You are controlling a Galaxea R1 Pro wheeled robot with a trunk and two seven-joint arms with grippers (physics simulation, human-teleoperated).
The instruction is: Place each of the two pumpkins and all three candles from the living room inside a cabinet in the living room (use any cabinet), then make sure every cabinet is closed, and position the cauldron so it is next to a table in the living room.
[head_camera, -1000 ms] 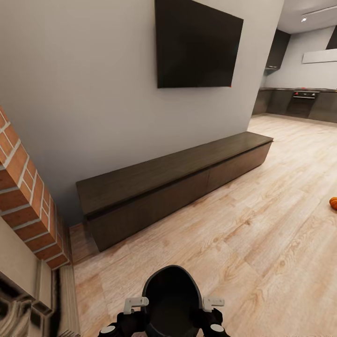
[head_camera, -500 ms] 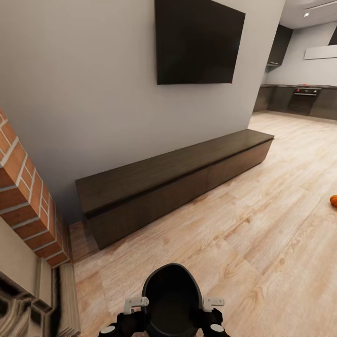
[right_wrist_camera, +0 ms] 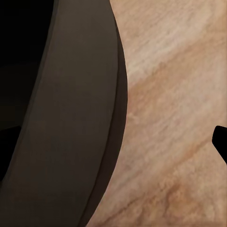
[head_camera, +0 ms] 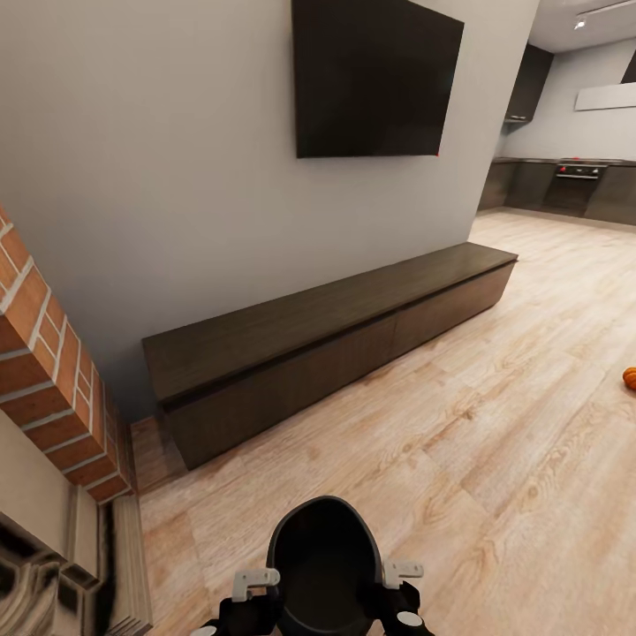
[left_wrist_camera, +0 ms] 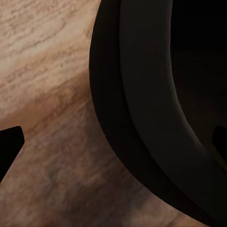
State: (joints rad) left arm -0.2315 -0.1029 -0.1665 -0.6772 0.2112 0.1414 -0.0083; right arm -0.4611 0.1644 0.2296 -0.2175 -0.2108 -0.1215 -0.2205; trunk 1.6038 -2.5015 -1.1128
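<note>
The black cauldron (head_camera: 324, 565) is gripped at its rim by the left gripper (head_camera: 252, 583) and the right gripper (head_camera: 399, 576), just in front of the closed cabinet (head_camera: 327, 349). 1 pumpkin (head_camera: 630, 378) lies on the floor well right of the cabinet. Carrying the cauldron is judged the current step; a table must be found next.

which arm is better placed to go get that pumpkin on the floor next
Right, probably. The pumpkin lies on the floor far to the robot's right. But both grippers, left and right, flank the cauldron, so it likely needs setting down first.
</note>
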